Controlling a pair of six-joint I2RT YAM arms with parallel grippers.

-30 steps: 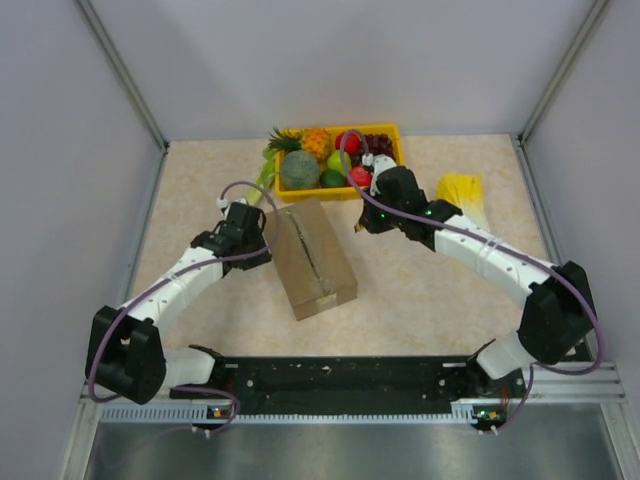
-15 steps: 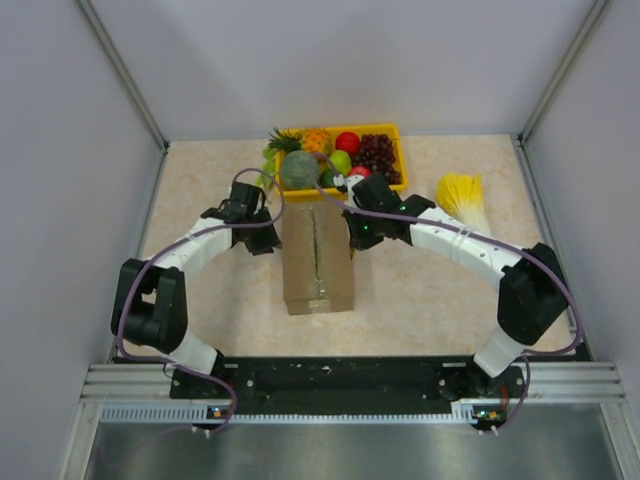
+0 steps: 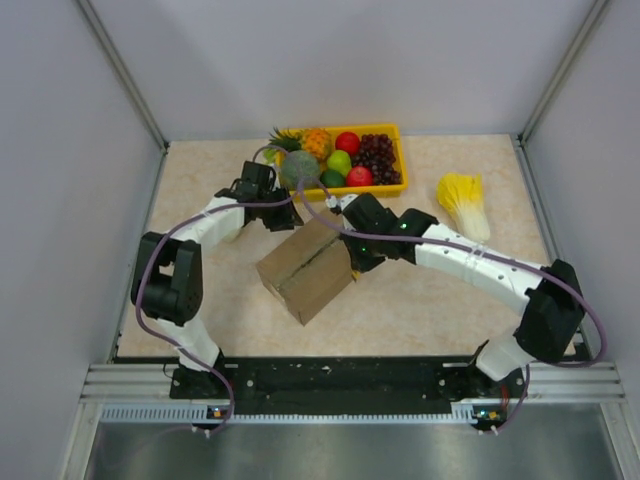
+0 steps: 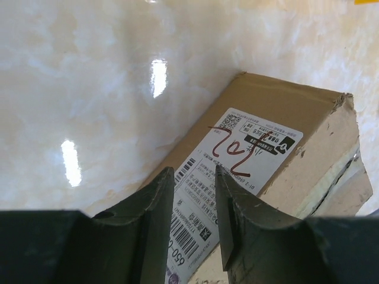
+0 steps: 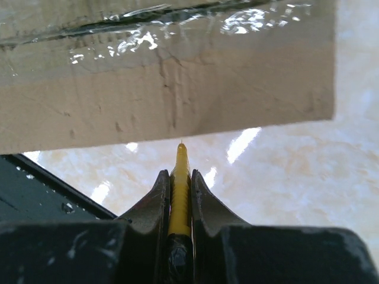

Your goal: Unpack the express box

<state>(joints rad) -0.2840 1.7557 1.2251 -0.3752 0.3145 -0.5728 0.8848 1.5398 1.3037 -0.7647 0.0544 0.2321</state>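
The express box [image 3: 305,272] is a brown cardboard carton lying skewed on the table, with a taped seam along its top. In the left wrist view its white printed label [image 4: 237,171] is on a side wall. My left gripper [image 3: 284,220] hovers at the box's far corner. It is open [image 4: 194,174], with only the label showing in the gap between its fingers. My right gripper [image 3: 352,266] is at the box's right side. It is shut [image 5: 179,177] on a slim yellow cutter [image 5: 179,195], whose fine tip points at the box wall [image 5: 166,89] just below the shiny tape [image 5: 177,23].
A yellow tray [image 3: 401,160] of fruit stands at the back, just behind the box and the left wrist. A yellow-white cabbage [image 3: 463,200] lies at the right. Grey walls close in both sides. The black base rail [image 3: 340,378] runs along the near edge.
The box has swung from lengthwise to a diagonal lie. The left arm has reached further back towards the tray. The right gripper has come nearer along the box's right side, and the left jaws have widened slightly.
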